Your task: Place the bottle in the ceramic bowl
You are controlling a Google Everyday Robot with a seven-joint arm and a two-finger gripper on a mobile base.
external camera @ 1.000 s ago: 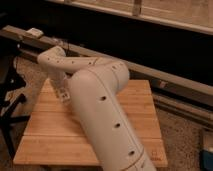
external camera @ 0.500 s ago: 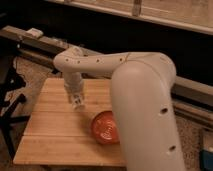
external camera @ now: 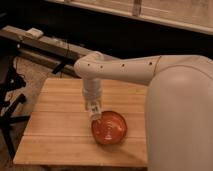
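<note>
Standing on a speckled grey floor, a desk point(external camera: 60, 135) of pale wooden planks fills the lower middle of the view — its boards run left to right. Behind it a long grey rail point(external camera: 55, 46) crosses the scene at a slant, with a small pale box point(external camera: 35, 33) on its left end. Farther back the room is dark; a lighter band runs along the top edge. Black stand legs point(external camera: 12, 102) rise at the desk's left side.

Arm point(external camera: 125, 70): cream-white, smooth shell, dotted with small dark holes. Its large upper segment fills the right side of the view. From there a link reaches left over the desk's far edge to a rounded elbow, then the wrist drops straight down.

Gripper point(external camera: 95, 112): pointing downward, at the left rim of the bowl point(external camera: 110, 129). Fingers — whether open, closed or gripping cannot be made out; something pale shows at the tip, which may be the bottle, but it is too indistinct to separate from the gripper.

Bowl: round, shallow, glossy orange-red, paler and mottled inside. It sits on the desk's near right part, just left of the arm's big segment.

Labels and writing: none legible on the arm, bowl or rail.
</note>
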